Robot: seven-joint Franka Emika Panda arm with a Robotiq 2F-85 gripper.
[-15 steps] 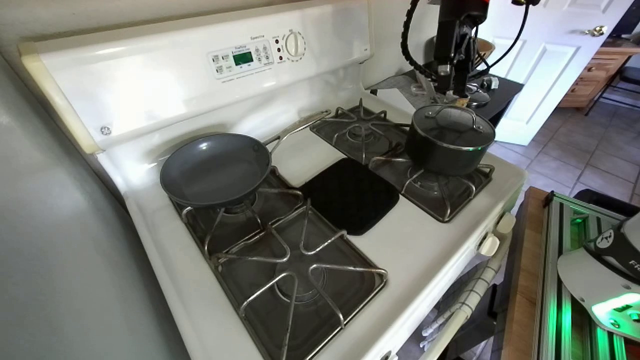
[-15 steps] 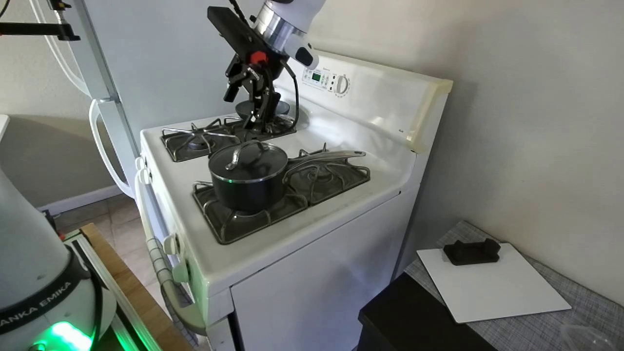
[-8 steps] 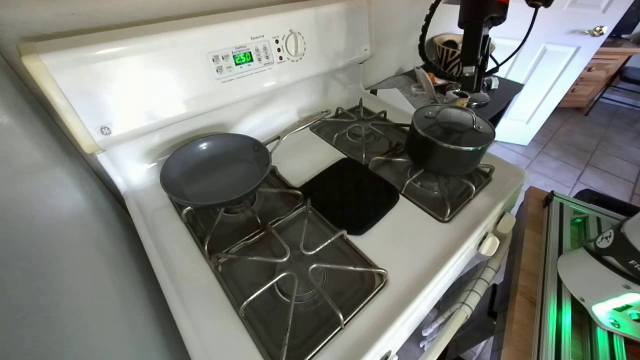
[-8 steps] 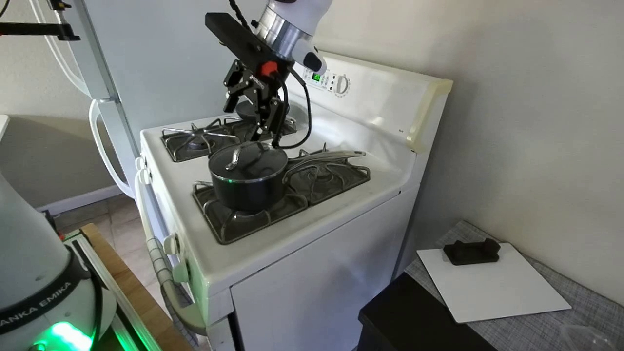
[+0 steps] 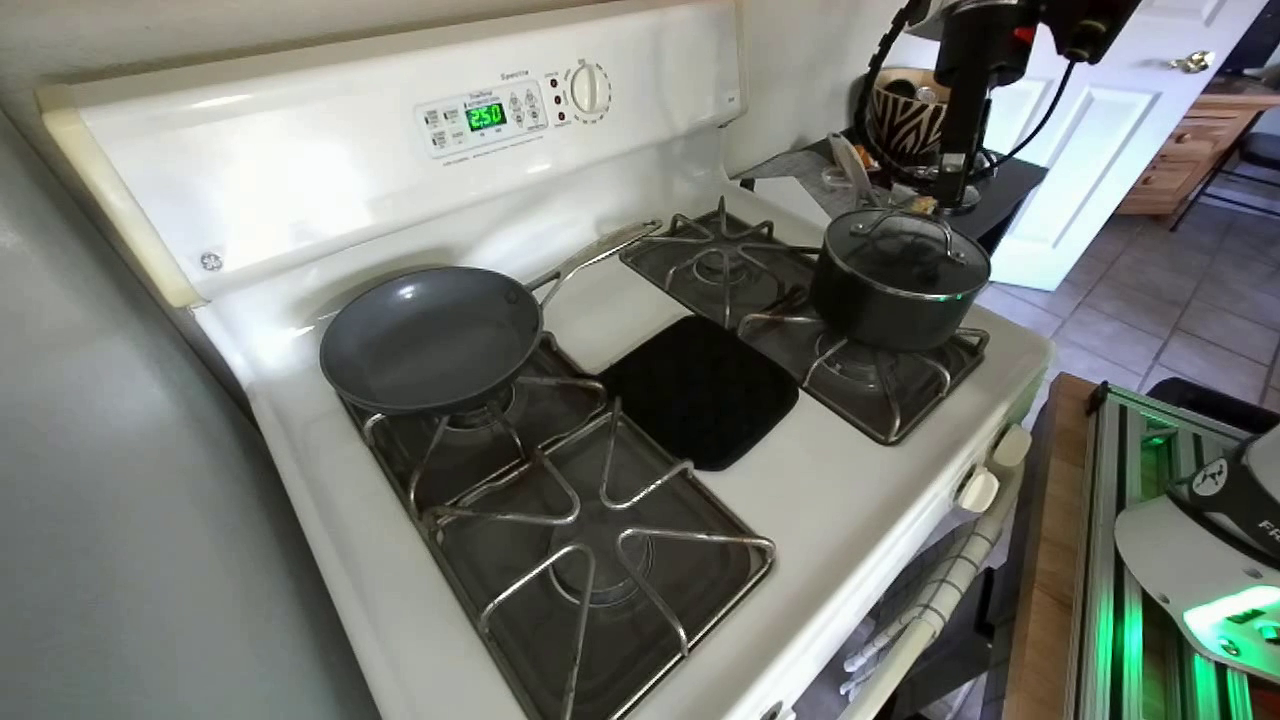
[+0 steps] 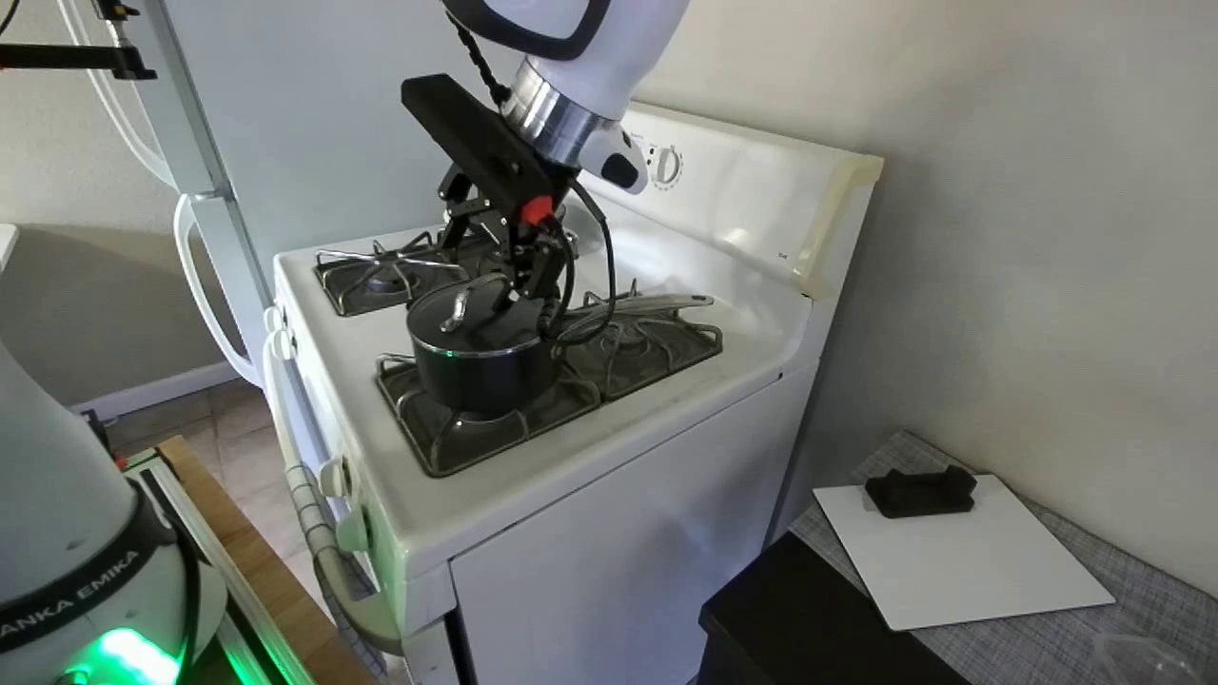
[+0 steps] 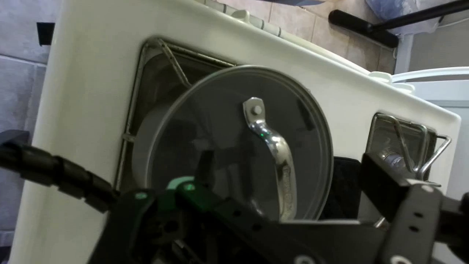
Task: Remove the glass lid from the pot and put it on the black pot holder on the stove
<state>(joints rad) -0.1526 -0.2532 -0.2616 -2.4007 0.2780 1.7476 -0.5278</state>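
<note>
The glass lid (image 5: 890,250), see-through with an arched metal handle (image 7: 282,154), lies on the dark pot (image 5: 885,310). The pot (image 6: 481,381) stands on a front grate of the white stove (image 5: 820,520). The black pot holder (image 5: 705,390) lies flat between the two burner pairs; a part shows in the wrist view (image 7: 342,183). My gripper (image 7: 293,174) is open and empty, its fingers wide apart with the lid handle between them in the picture. In an exterior view the gripper (image 6: 500,271) hangs low by the lid's far side; I cannot tell if it touches.
A grey frying pan (image 5: 430,340) sits on a back grate, its handle pointing toward the pot side. The pot handle (image 6: 647,304) reaches over the back burner. A white board (image 6: 961,571) with a black holder (image 6: 921,493) lies beside the stove. A cable loop (image 6: 604,304) hangs from the wrist.
My arm and gripper have come down toward the pot, from above the burners to close by the lid. The lid, pot and pot holder have not moved.
</note>
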